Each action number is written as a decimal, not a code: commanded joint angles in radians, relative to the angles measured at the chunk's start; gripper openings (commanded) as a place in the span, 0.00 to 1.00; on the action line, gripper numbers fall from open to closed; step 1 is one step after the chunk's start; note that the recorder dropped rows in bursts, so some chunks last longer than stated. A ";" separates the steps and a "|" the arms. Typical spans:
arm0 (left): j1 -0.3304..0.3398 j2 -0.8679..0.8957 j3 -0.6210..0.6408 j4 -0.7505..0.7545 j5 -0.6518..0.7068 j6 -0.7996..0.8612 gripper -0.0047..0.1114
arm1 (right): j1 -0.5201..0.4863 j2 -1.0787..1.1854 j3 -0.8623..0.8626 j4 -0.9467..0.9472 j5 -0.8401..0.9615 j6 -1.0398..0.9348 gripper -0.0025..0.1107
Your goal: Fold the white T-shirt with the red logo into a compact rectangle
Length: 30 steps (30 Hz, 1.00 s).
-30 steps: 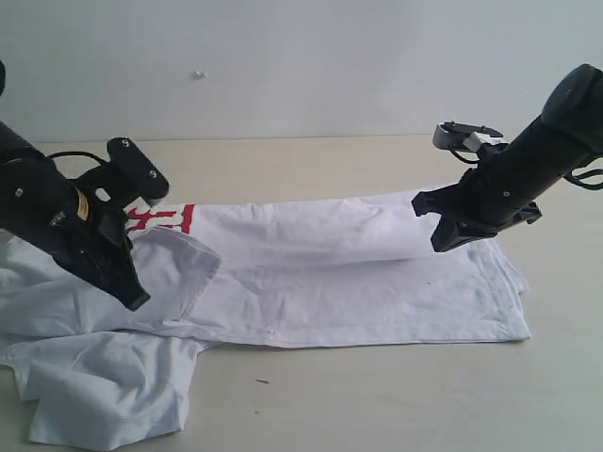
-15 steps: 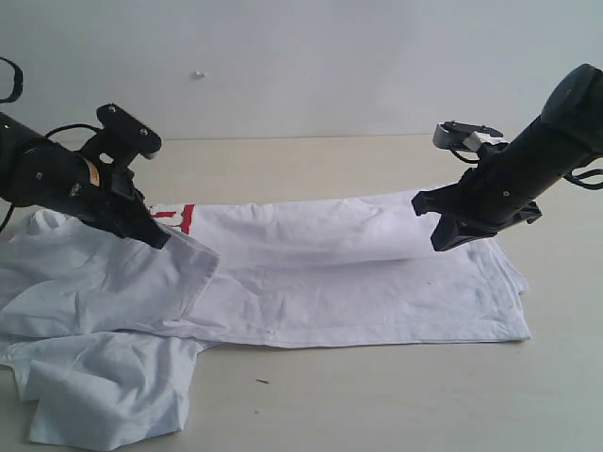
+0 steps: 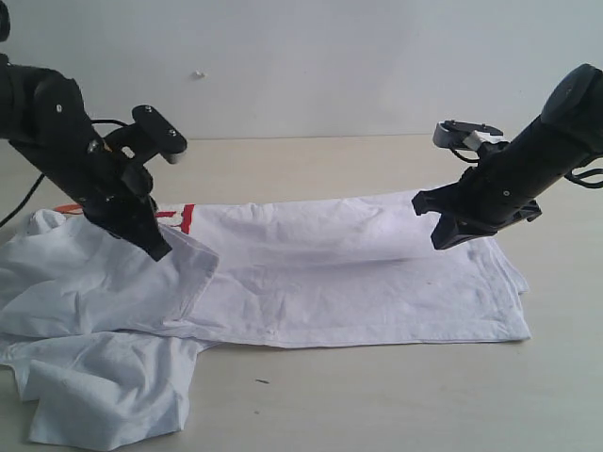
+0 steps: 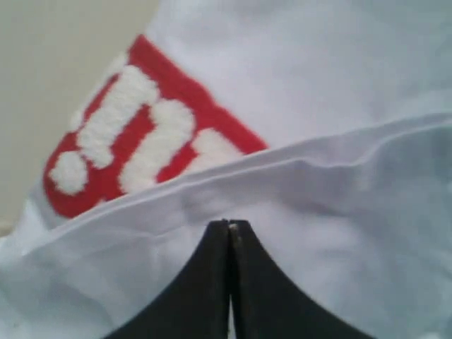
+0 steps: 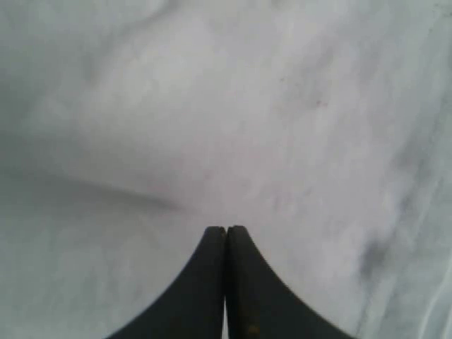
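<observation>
The white T-shirt [image 3: 358, 282] lies lengthwise across the table, flat on the right and bunched in loose folds at the left. A small part of the red logo [image 3: 176, 218] peeks out at its far edge, and in the left wrist view the red logo [image 4: 134, 134] shows just past a fabric fold. My left gripper [image 3: 158, 250] points down at that fold, shut, its tip [image 4: 229, 223] over white cloth with nothing gripped. My right gripper [image 3: 440, 243] hovers shut just above the shirt's right part [image 5: 212, 106], its tip [image 5: 226, 229] holding nothing.
The beige table [image 3: 377, 405] runs around the shirt, with a pale wall behind it. A crumpled sleeve [image 3: 104, 395] lies at the front left corner. An orange bit [image 3: 66, 206] shows at the shirt's far left edge. A dark speck [image 3: 261, 381] sits in front.
My left arm has shifted, moving its shut tip from the near left folds to beside the logo. The raised fold near the right gripper is unchanged. The right arm stayed still.
</observation>
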 commanded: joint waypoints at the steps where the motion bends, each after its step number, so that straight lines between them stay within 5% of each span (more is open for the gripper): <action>1: -0.007 0.013 -0.012 -0.250 0.103 0.232 0.04 | 0.001 -0.003 -0.005 0.004 0.001 -0.011 0.02; 15: -0.018 0.199 -0.012 -0.399 0.000 0.256 0.04 | 0.001 -0.003 -0.005 0.004 -0.004 -0.011 0.02; 21: -0.018 0.133 -0.012 -0.400 -0.003 0.232 0.04 | 0.001 -0.003 -0.005 0.004 0.001 -0.011 0.02; 30: -0.018 -0.123 0.030 -0.185 0.186 0.013 0.27 | 0.001 -0.003 -0.005 0.004 0.005 -0.011 0.02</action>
